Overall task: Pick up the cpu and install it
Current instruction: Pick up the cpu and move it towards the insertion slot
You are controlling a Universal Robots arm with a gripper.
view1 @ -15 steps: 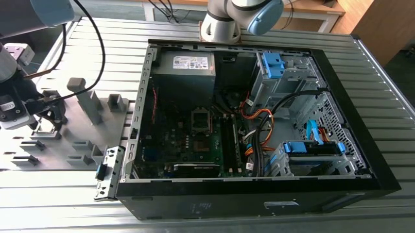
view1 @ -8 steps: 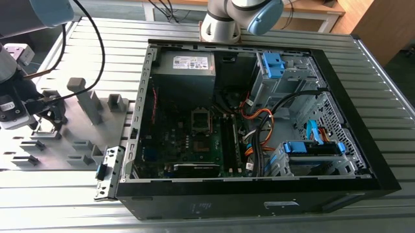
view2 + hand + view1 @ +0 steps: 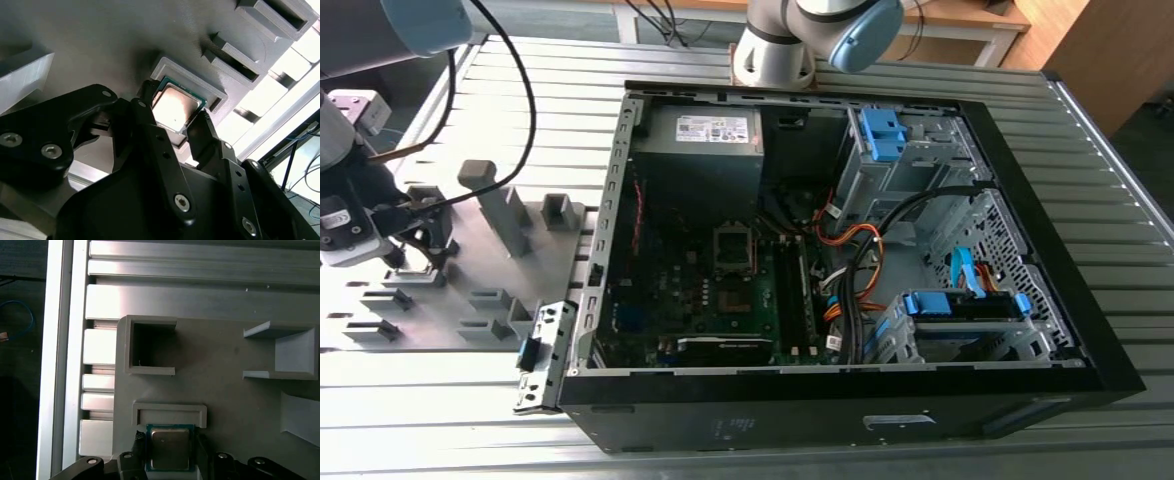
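Item, the cpu point(image 3: 175, 106): I find it in both wrist views point(image 3: 170, 449), a flat square chip with a dull silver face and a green rim, lying in a shallow raised frame on the grey tray point(image 3: 225, 385). In the exterior view I cannot make it out, since the arm's wrist covers that part of the tray point(image 3: 467, 272). The frame's near side is masked by the black fingers point(image 3: 210, 145) in the second wrist view, and the picture edge cuts the chip's near edge close in the first wrist view. Item, the end effector point(image 3: 174, 111): one finger beside each of two opposite edges of the cpu where it lies in its frame; I cannot tell whether it has left the tray floor. In the exterior view the end effector point(image 3: 403, 258) stands at the exterior view's left, well apart from the computer case point(image 3: 787, 425). Item, the case: open, lying on the slatted surface point(image 3: 440, 420), its square socket point(image 3: 734, 243) near the board's middle, contents too dark to read.
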